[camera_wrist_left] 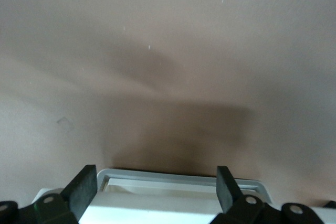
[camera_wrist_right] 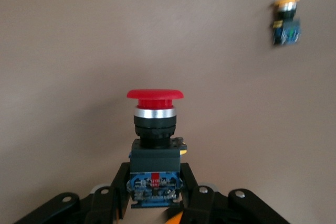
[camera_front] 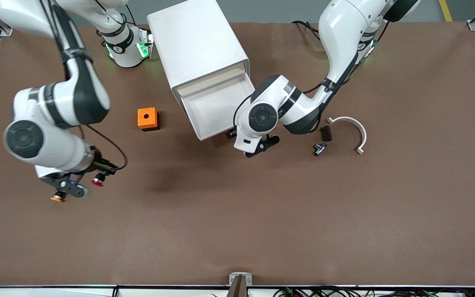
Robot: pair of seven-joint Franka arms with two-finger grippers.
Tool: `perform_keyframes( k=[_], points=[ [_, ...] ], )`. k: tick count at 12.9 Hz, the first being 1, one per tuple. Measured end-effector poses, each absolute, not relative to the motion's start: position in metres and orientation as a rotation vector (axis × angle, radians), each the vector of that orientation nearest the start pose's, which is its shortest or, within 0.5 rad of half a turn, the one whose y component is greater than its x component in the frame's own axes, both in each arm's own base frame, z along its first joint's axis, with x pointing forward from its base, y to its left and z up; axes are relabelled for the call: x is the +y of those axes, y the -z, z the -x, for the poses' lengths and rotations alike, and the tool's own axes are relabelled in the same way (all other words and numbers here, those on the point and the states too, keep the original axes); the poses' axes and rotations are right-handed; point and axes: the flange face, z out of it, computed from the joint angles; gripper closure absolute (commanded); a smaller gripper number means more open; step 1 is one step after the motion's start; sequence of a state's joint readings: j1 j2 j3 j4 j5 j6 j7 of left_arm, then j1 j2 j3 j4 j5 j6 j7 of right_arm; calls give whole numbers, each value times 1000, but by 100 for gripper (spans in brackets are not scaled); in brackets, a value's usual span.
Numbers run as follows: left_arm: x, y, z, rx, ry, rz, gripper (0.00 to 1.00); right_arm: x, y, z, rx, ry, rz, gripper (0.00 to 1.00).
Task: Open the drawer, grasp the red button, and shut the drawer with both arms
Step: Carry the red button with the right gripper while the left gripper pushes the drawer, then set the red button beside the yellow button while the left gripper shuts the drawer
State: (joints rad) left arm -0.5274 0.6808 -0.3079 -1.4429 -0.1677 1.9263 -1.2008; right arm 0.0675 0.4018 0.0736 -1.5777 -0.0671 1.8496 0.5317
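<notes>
The white cabinet (camera_front: 196, 45) stands near the robots' bases, and a lower drawer (camera_front: 217, 109) is pulled out and looks empty. My left gripper (camera_front: 249, 142) is at the drawer's cream front, open, with its fingers either side of the front's rim (camera_wrist_left: 178, 179). My right gripper (camera_front: 100, 176) is up over the table toward the right arm's end. It is shut on the blue-green back end of the red-capped button (camera_wrist_right: 155, 124), whose cap (camera_front: 97, 181) points away from the hand.
An orange-capped button (camera_front: 58, 199) lies on the table beside the right gripper and shows in the right wrist view (camera_wrist_right: 286, 22). An orange cube with a hole (camera_front: 147, 118) sits beside the drawer. A white curved piece (camera_front: 361, 128), a dark block (camera_front: 325, 133) and a small metal part (camera_front: 319, 148) lie toward the left arm's end.
</notes>
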Motion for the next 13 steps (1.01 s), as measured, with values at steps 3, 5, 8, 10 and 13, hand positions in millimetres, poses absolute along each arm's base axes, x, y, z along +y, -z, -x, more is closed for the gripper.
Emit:
perform_keyframes(
  k=[3, 5, 8, 10, 13],
  points=[
    [-523, -287, -461, -740, -616, 3002, 0, 9, -341, -650, 387, -37, 3150, 100],
    [-542, -286, -438, -734, -619, 2986, 0, -25, -303, -641, 303, 31, 3147, 100],
    [-565, -280, -401, -718, -667, 2957, 0, -61, -256, -639, 247, 58, 3144, 100],
    [-573, -276, -385, -732, -696, 2933, 0, -72, -233, -638, 228, 57, 3151, 100],
    [-579, -274, -372, -755, -707, 2912, 0, -76, -214, -638, 220, 67, 3158, 100]
  ],
)
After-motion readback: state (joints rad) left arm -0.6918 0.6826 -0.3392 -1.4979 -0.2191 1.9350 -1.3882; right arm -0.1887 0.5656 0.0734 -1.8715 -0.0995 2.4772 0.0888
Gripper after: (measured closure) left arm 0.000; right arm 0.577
